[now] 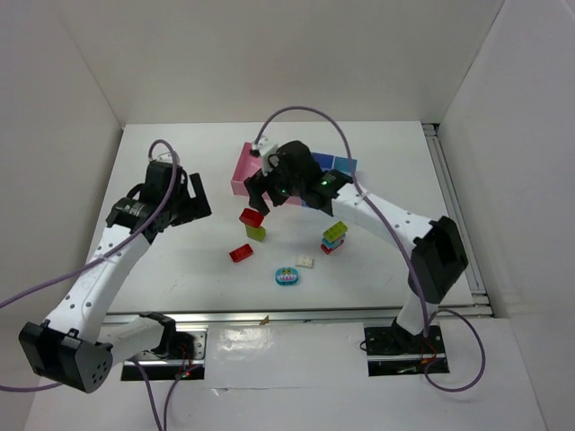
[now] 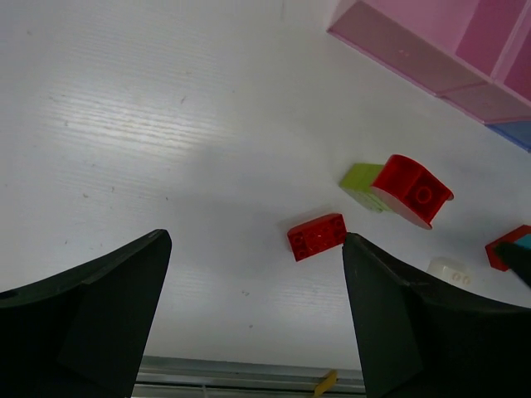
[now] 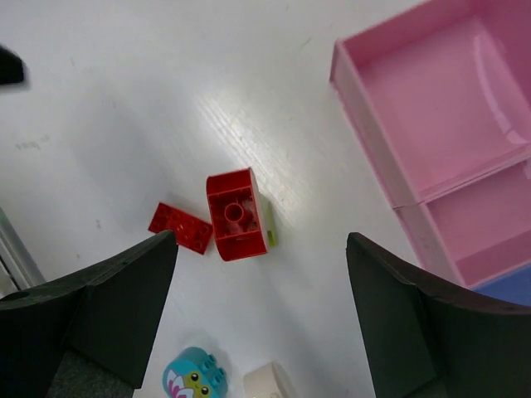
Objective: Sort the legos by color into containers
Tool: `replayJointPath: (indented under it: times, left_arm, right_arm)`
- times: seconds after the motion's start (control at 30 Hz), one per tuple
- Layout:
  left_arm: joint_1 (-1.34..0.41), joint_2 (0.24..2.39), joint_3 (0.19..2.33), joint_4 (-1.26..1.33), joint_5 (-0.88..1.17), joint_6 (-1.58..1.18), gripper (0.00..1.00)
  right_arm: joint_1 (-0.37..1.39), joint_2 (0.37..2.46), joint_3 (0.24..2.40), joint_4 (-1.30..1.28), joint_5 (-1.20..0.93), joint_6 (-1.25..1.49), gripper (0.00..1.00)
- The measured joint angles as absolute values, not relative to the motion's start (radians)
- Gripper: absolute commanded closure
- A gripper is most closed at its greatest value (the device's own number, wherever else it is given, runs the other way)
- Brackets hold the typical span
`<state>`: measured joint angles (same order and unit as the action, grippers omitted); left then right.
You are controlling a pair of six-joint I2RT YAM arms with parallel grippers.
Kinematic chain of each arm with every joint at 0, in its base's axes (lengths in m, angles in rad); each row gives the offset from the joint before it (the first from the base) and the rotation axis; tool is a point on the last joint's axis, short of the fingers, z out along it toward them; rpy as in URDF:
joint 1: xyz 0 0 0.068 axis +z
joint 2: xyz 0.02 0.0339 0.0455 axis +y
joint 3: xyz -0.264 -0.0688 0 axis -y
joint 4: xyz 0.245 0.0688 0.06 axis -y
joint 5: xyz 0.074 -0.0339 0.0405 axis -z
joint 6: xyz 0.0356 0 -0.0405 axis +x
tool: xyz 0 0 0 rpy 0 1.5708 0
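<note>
A red curved lego (image 3: 236, 215) lies hollow side up, leaning on a yellow-green lego (image 3: 270, 225); they also show in the top view as the red curved lego (image 1: 251, 216) and the yellow-green lego (image 1: 256, 233). A flat red lego (image 1: 240, 253) lies beside them, with a cream-white lego (image 1: 305, 261) and a teal-blue lego (image 1: 287, 277) nearer the arms. My right gripper (image 3: 261, 238) hovers open and empty above the red curved one. The left gripper (image 2: 255, 240) is open and empty over bare table, left of the flat red lego (image 2: 316, 236). The wide pink container (image 3: 390, 133) is empty.
A narrow pink container (image 3: 431, 224) and a blue container (image 3: 510, 286) adjoin the wide pink one at the back. A small stack of yellow-green, teal and red bricks (image 1: 334, 236) stands to the right. The table's metal front edge (image 2: 249, 369) is well in front of the left gripper.
</note>
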<state>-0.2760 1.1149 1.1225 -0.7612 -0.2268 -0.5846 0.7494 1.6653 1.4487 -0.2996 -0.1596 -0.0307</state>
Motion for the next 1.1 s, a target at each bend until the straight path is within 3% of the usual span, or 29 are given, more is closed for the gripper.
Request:
replayJointPath:
  times: [0.4, 0.67, 0.83, 0.97, 1.1]
  left_arm:
    - [-0.206, 1.006, 1.113, -0.733, -0.224, -0.605, 0.05]
    - [-0.198, 1.036, 1.102, -0.733, -0.21, -0.603, 0.05]
    - [-0.198, 1.036, 1.099, -0.731, -0.204, -0.602, 0.05]
    - [-0.198, 1.036, 1.099, -0.731, -0.203, -0.601, 0.05]
    - [-0.198, 1.035, 1.099, -0.731, -0.204, -0.6, 0.05]
  right_arm:
    - [0.88, 1.866, 1.515, -0.417, -0.084, -0.17, 0.09]
    - [0.879, 1.895, 1.533, -0.409, -0.03, -0.182, 0.26]
    - [0.879, 1.951, 1.566, -0.411, -0.029, -0.181, 0.28]
    - [0.877, 1.968, 1.566, -0.413, -0.03, -0.183, 0.43]
    - [0.876, 1.971, 1.566, -0.412, -0.03, -0.18, 0.74]
